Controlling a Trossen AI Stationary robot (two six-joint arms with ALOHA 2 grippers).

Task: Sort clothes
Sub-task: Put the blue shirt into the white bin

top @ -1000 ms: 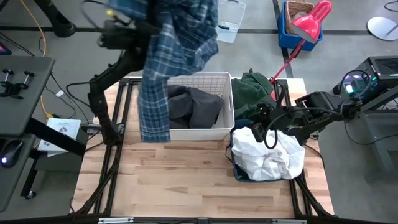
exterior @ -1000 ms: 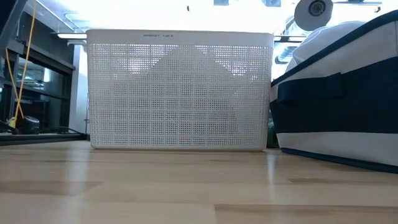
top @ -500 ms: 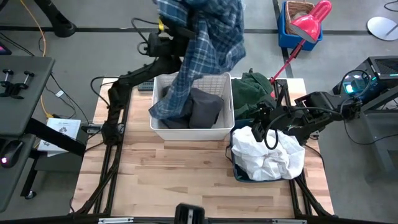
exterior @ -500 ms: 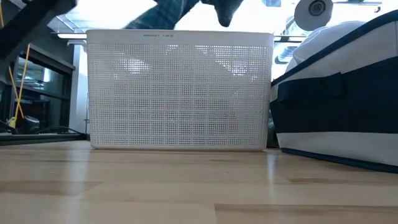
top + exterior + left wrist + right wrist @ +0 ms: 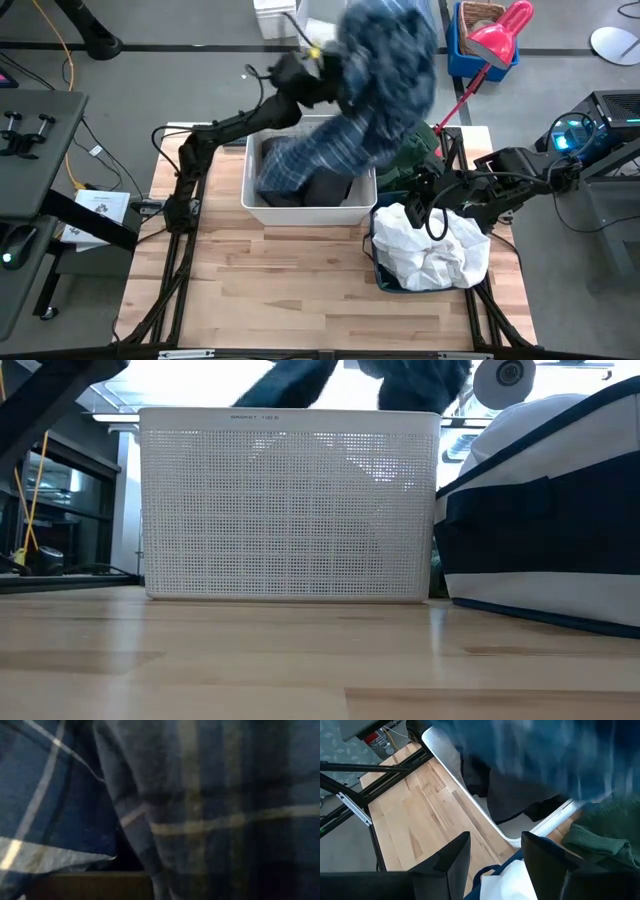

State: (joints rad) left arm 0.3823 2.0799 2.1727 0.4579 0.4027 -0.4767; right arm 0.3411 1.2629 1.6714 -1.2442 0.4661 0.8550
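My left gripper (image 5: 318, 62) is high above the far edge of the white lattice basket (image 5: 362, 205) and is shut on the blue-and-white plaid shirt (image 5: 385, 70). The shirt fills the left wrist view (image 5: 200, 810) and shows above the basket in the low view (image 5: 410, 375). The dark grey garment (image 5: 325, 185) lies in the basket. The dark green garment (image 5: 410, 150) lies on the table to the basket's right. The white garment (image 5: 430, 250) lies heaped in the navy bin (image 5: 385, 282). My right gripper (image 5: 495, 865) hovers open above the white garment. My left gripper holds the plaid shirt up high, but the cloth itself hides the fingers and the place of contact. The bunched bulk of the shirt (image 5: 390, 50) billows toward the table's right. Its lower end (image 5: 290, 170) trails down into the basket over the dark grey garment.
A blue box with a wicker basket in it, behind a red desk lamp, stands on the floor beyond the far right corner. A white lidded box (image 5: 280, 12) stands beyond the far edge. Bare wooden tabletop (image 5: 300, 290) lies in front of the basket. A black stand (image 5: 40, 130) is at the left.
My left gripper has swung toward the table's right, from left of the basket to above its far edge, carrying the plaid shirt. The shirt hung straight down beside the basket's left wall; now its bulk flies out rightward and its lower end drags across inside the basket.
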